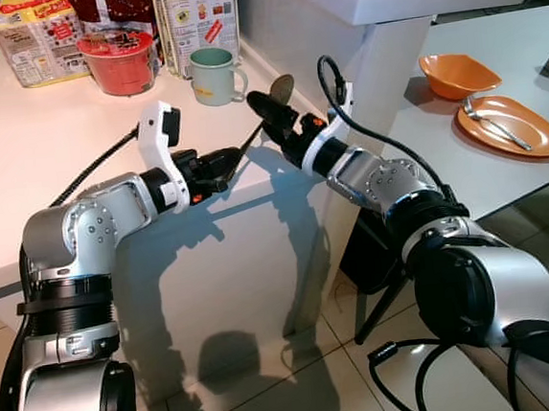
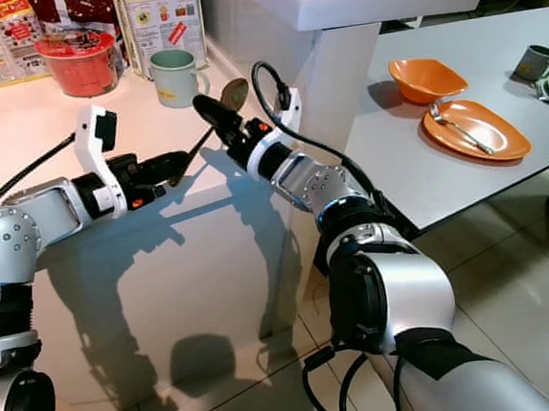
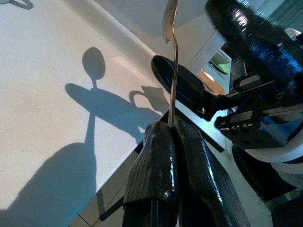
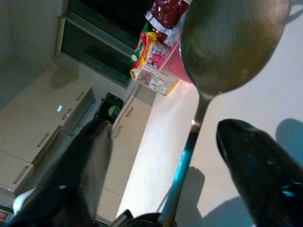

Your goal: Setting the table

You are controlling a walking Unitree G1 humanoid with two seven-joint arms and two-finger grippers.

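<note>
**Inspector:** Silver arms sit nearest the camera. Report the left gripper [image 1: 234, 161].

**Assessor:** Its two black fingers [image 3: 156, 165] are pressed together on the handle end of a spoon [image 3: 171, 56]. The spoon rises from the fingertips towards 1 o'clock in the head views, its bowl [image 1: 282, 88] held in the air above the white worktop [image 1: 48, 148], not touching it.

**Inspector:** And the right gripper [image 1: 268, 110]?

**Assessor:** Its fingers [image 4: 255, 165] are spread wide, one on either side of the spoon's neck, just below the bowl. Neither finger touches the metal in the right wrist view.

**Inspector:** Surroundings on the worktop?

**Assessor:** A pale green mug [image 1: 215, 75] stands at 10 o'clock from the spoon bowl, near it. A red noodle cup [image 1: 120, 61] lies at 9 o'clock from the mug, with printed food packets [image 1: 38, 34] behind both.

**Inspector:** Elsewhere?

**Assessor:** A grey dining table [image 1: 531, 58] stands well apart at 3 o'clock. It carries an orange bowl [image 1: 457, 73] and, just beside that, an orange plate [image 1: 528, 130] with a fork [image 1: 494, 125] lying on it.
</note>
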